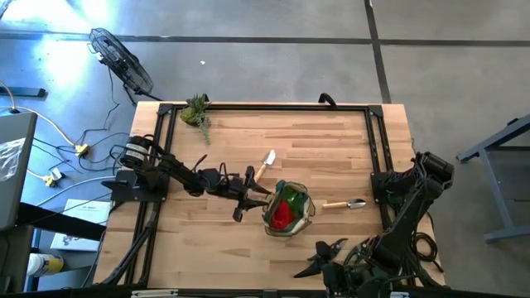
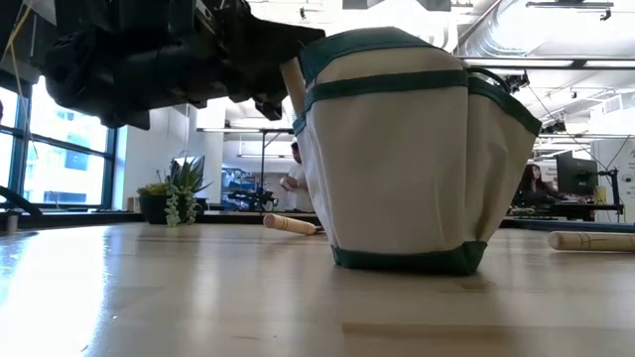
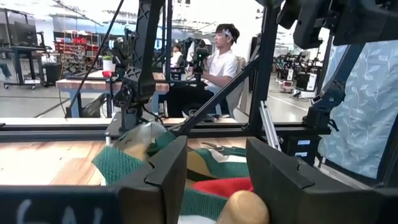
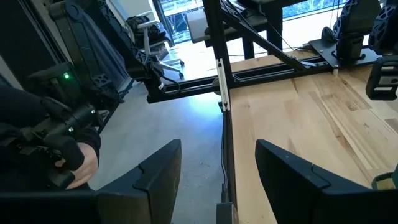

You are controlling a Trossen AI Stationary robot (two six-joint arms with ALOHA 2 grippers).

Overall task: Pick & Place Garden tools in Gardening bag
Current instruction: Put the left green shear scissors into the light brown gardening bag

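Left gripper point(image 1: 258, 195), fingers apart, sits at gardening bag point(image 1: 290, 209) rim above a wooden handle point(image 3: 244, 208).

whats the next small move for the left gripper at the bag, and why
Probably lift the left gripper straight up. Its fingers are apart at the rim of the green-and-tan fabric gardening bag, and a rounded wooden tool handle sits between them over the red fabric piece, seemingly released.
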